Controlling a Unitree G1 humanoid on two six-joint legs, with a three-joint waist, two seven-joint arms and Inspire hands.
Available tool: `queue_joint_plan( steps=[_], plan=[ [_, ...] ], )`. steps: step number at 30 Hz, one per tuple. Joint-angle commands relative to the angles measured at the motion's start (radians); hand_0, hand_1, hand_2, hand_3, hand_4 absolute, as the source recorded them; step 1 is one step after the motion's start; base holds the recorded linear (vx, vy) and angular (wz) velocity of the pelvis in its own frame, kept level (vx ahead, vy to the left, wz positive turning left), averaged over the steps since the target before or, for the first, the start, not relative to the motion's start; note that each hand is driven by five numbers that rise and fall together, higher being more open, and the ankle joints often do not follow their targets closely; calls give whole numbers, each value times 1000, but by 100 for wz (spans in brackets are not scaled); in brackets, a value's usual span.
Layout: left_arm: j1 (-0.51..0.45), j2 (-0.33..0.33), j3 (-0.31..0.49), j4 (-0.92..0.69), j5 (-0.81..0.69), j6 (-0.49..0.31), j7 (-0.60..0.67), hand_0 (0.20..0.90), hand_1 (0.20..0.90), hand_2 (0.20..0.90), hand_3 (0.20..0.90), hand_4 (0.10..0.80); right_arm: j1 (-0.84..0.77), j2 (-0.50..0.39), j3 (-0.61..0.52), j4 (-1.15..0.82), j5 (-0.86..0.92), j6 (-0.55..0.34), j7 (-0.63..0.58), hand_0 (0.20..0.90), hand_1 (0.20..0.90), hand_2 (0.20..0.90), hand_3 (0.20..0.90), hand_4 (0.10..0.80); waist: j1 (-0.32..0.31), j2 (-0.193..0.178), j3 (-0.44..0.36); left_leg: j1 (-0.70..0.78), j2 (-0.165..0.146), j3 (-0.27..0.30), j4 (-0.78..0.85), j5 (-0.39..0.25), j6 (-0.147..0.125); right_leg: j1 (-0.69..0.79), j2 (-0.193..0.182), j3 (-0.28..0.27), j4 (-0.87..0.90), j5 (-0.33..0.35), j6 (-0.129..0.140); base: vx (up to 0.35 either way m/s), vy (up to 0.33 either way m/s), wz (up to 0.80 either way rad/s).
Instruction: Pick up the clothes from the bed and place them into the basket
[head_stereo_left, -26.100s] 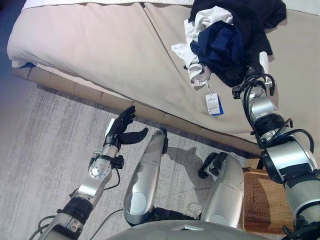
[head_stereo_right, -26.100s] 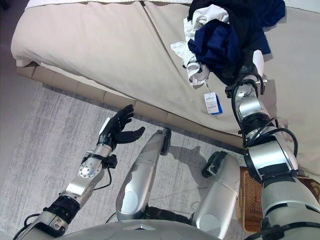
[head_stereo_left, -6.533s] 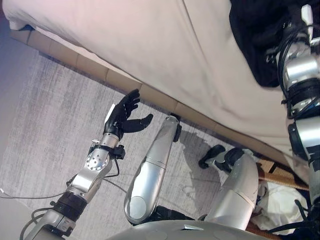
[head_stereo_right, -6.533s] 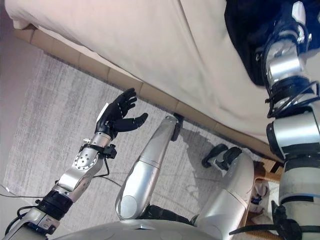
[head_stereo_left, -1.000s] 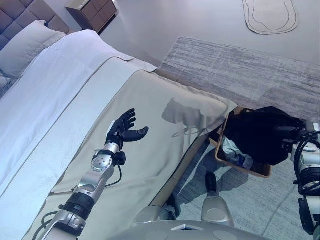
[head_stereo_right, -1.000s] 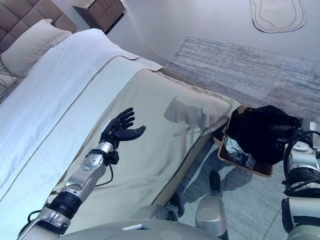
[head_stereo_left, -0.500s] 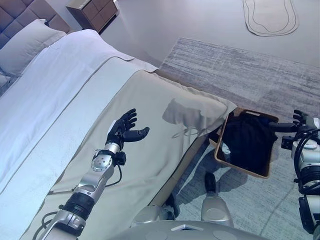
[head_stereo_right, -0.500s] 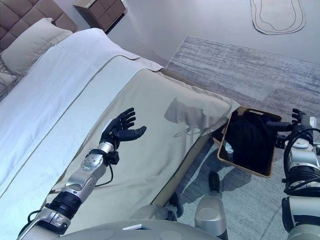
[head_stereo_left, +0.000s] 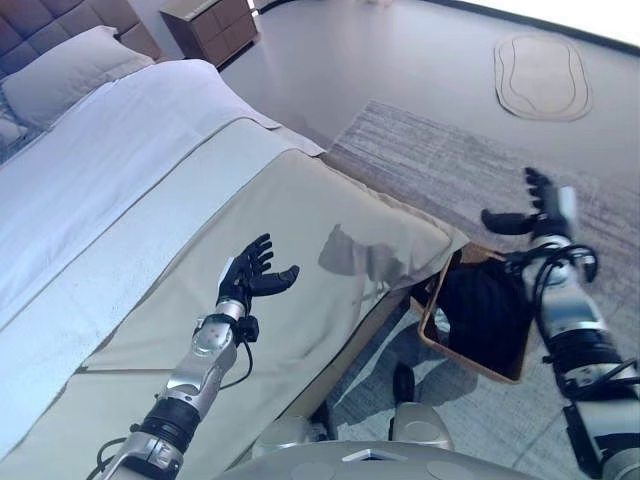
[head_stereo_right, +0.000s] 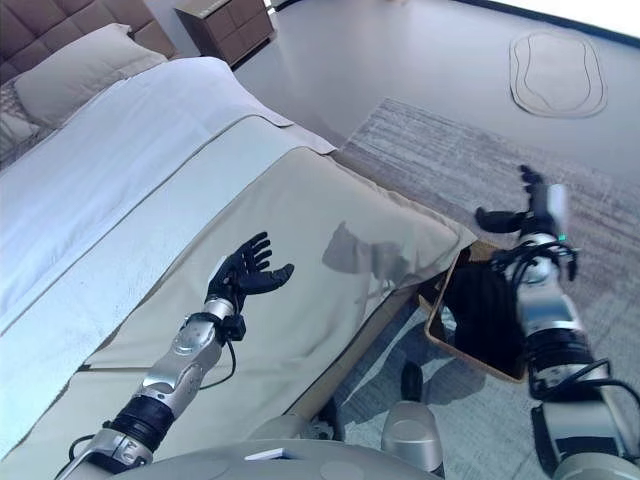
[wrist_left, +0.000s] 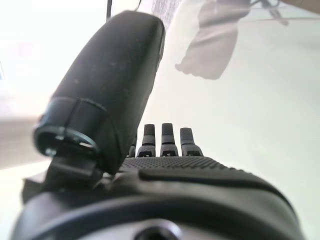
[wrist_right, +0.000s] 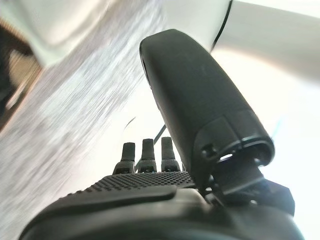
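Observation:
Dark clothes (head_stereo_left: 480, 305) lie inside the brown basket (head_stereo_left: 431, 342) on the floor at the foot corner of the bed (head_stereo_left: 330, 210). The beige bedcover bears no clothes in these views. My right hand (head_stereo_left: 535, 208) is raised above and beyond the basket, fingers straight, open and empty; its wrist view shows rug, pale floor and the basket's edge. My left hand (head_stereo_left: 252, 277) hovers over the bedcover, palm facing inward, open and holding nothing.
A grey rug (head_stereo_left: 440, 160) lies under the basket and beside the bed. White sheet and pillows (head_stereo_left: 70, 70) fill the bed's head end, with a wooden nightstand (head_stereo_left: 215, 22) behind. A small oval mat (head_stereo_left: 540, 65) lies on the far floor.
My right hand has lifted up and away from the basket after letting go of the dark clothes, which now rest in it. The view has shifted slightly. The left hand has also risen, still open.

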Motion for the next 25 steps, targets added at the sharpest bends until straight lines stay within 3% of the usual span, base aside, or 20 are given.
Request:
queue_joint_plan(
  steps=[1,13,25],
  plan=[
    [25,33,56,9,68,-67,-29,900,900,900,900,800,13,28,58,-47,-77,-109,-11,900,900,900,900,800,46,-59,-109,-48,12,-41,62,-62,-30,40,-25,-40,70,-132,-5,33,-2,34],
    [113,10,89,135,122,-141,-154,900,900,900,900,800,109,143,166,50,-77,-133,51,900,900,900,900,800,139,-83,-134,-35,-10,-137,17,-49,-22,95,-36,-113,76,-157,1,62,15,30],
    [126,-41,154,286,174,-142,-124,900,900,900,900,800,205,262,239,39,-61,-63,121,900,900,900,900,800,165,-107,-147,-36,-16,-177,16,-42,-16,111,-42,-140,96,-169,12,50,28,14]
  ],
)
